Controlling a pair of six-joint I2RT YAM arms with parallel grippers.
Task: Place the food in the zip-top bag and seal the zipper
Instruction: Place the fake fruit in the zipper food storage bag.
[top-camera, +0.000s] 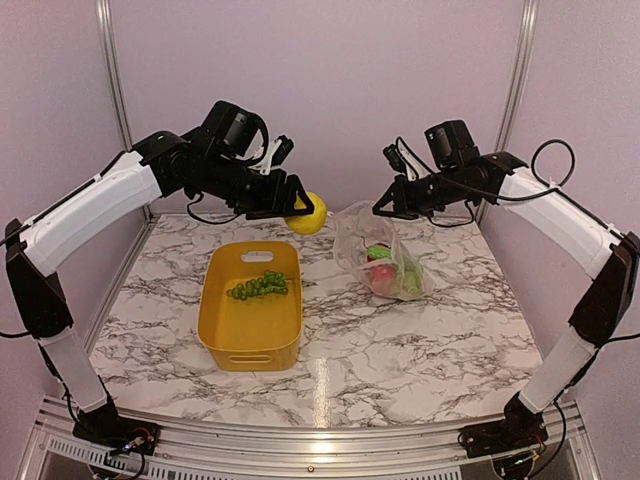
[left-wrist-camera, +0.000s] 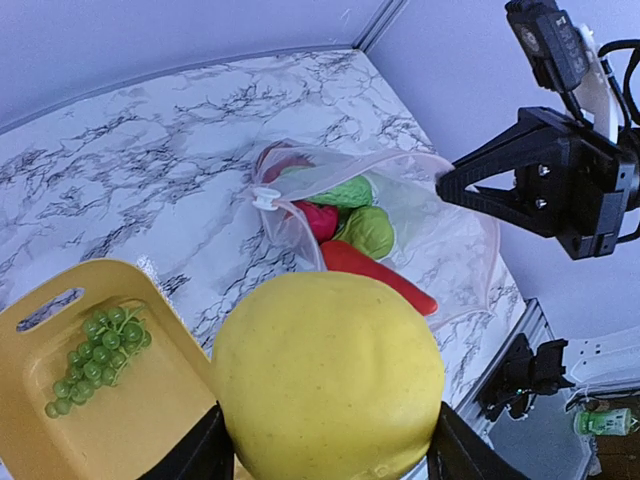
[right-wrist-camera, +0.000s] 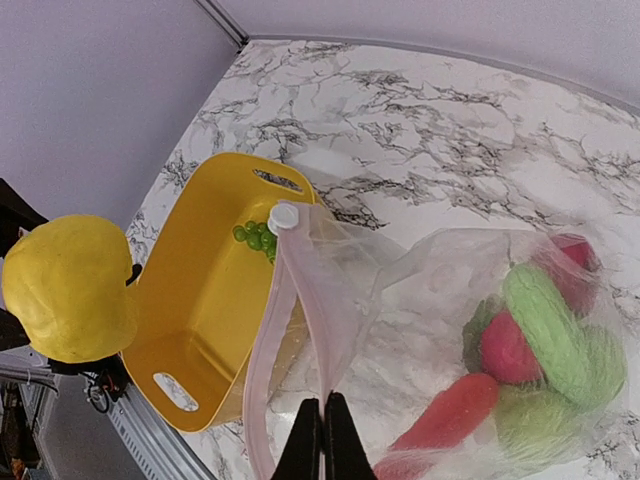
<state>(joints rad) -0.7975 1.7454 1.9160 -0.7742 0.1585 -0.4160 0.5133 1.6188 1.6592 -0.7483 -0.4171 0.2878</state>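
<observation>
My left gripper (top-camera: 296, 212) is shut on the yellow lemon (top-camera: 308, 213), held in the air left of the bag; the lemon fills the lower middle of the left wrist view (left-wrist-camera: 328, 375). The clear zip-top bag (top-camera: 385, 255) stands on the table holding red, pink and green food (right-wrist-camera: 535, 345). My right gripper (right-wrist-camera: 322, 436) is shut on the bag's mouth edge and holds it up, mouth open. The zipper strip (right-wrist-camera: 268, 330) with its white slider (right-wrist-camera: 283, 216) hangs open. A green grape bunch (top-camera: 261, 286) lies in the yellow bin (top-camera: 222, 340).
The yellow bin sits left of centre on the marble table (top-camera: 420, 345). Purple walls and metal corner posts (top-camera: 515, 90) close the back and sides.
</observation>
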